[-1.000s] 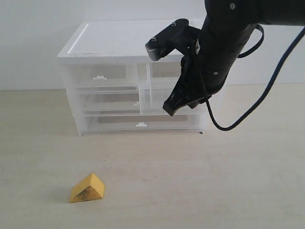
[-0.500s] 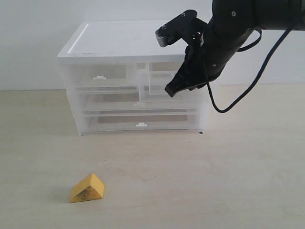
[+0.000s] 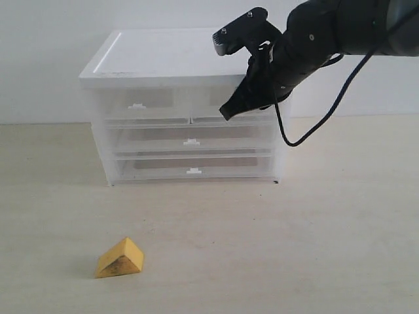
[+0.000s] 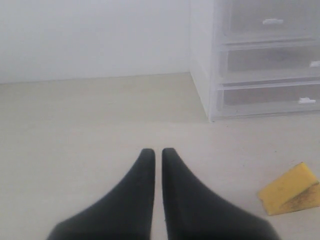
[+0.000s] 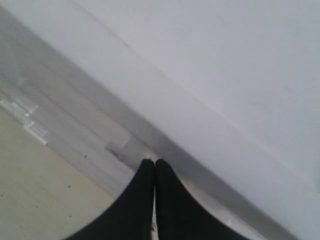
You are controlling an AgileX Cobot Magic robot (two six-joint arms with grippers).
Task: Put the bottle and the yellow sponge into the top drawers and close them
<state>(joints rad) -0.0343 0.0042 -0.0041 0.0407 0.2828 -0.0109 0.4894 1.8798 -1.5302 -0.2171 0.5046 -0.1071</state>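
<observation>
The yellow sponge (image 3: 120, 258) lies nearest on the counter (image 3: 294, 248), well apart from the cabinet (image 3: 170, 55) and touched by nothing, so its half of the job is not yet begun. The left gripper (image 4: 157, 151) hovers over bare counter near it. Its fingers (image 4: 145, 170) are pressed together with nothing between them, and the sponge is beside them, not under them.

Farther back, both half-width drawers look flush with the cabinet front. The top-left drawer (image 3: 141, 103) shows its small white handle. At the top-right drawer (image 3: 211, 99), the right gripper (image 3: 227, 115) has its tip at the front panel, its fingers (image 5: 142, 190) clenched on nothing and seemingly touching the plastic.

The bottle shows in no view. I judge that it sits inside the top-right drawer, though the hazy plastic does not confirm this. If so, the bottle half is done. What is left is to open the top-left drawer, put the sponge in, and shut it.
</observation>
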